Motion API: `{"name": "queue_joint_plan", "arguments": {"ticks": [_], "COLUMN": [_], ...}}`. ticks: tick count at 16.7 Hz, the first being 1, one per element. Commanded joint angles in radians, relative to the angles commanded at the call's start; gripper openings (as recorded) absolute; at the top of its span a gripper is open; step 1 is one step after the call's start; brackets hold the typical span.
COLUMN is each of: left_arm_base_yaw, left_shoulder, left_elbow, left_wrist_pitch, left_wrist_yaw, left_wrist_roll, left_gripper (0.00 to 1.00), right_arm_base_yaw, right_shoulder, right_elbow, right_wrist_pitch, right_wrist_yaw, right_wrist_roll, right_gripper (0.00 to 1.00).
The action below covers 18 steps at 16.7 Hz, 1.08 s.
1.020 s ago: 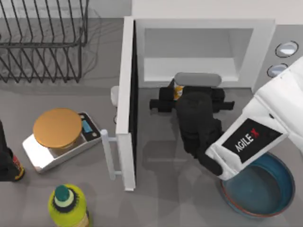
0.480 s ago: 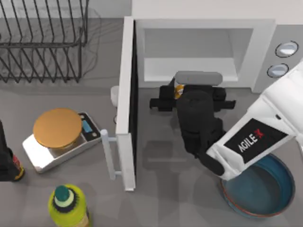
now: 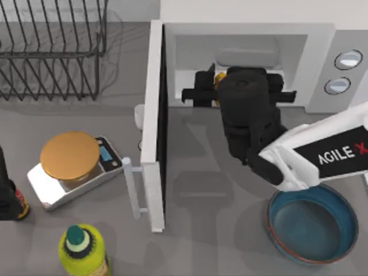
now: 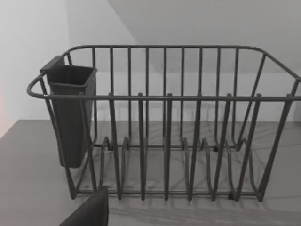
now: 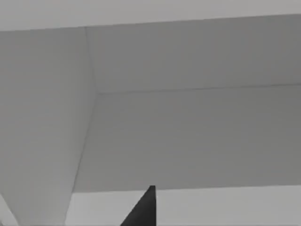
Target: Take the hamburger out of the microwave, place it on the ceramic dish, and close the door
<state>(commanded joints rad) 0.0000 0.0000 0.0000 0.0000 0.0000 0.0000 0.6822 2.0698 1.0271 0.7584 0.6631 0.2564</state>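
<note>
One arm is working: the right tool point(image 3: 225, 73) has the hamburger and is lifting it at the front of the microwave point(image 3: 322, 46). A sliver of hamburger point(image 3: 219, 77) is peeking beside it. It should next be heading for the dish point(image 3: 339, 244).

Rendered kitchen setting: grey surface point(image 3: 195, 230) carrying a white microwave point(image 3: 322, 40), wire dish rack point(image 3: 52, 52), kitchen scale point(image 3: 72, 167), blue ceramic dish point(image 3: 313, 227), green-capped bottle point(image 3: 83, 250).
</note>
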Motion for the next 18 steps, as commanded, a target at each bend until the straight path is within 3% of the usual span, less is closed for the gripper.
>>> {"name": "queue_joint_plan", "arguments": {"ticks": [7,10,14,18], "left_arm_base_yaw": [0.0,0.0,0.0,0.0], "left_shoulder": [0.0,0.0,0.0,0.0], "left_elbow": [0.0,0.0,0.0,0.0], "left_wrist_pitch": [0.0,0.0,0.0,0.0], "left_wrist_yaw": [0.0,0.0,0.0,0.0], "left_wrist_roll": [0.0,0.0,0.0,0.0], "left_gripper": [1.0,1.0,1.0,1.0], "right_arm_base_yaw": [0.0,-0.025,-0.108,-0.24], "right_shoulder": [-0.042,-0.044,-0.073,-0.169], "right_elbow": [0.001,-0.005,-0.033,-0.093], "right_wrist_pitch": [-0.047,-0.098,-0.265,-0.511], "right_wrist_yaw": [-0.001,-0.064,-0.29,-0.642], "right_wrist_roll": [0.001,-0.061,-0.284,-0.623], "right_gripper": [0.0,0.0,0.0,0.0]}}
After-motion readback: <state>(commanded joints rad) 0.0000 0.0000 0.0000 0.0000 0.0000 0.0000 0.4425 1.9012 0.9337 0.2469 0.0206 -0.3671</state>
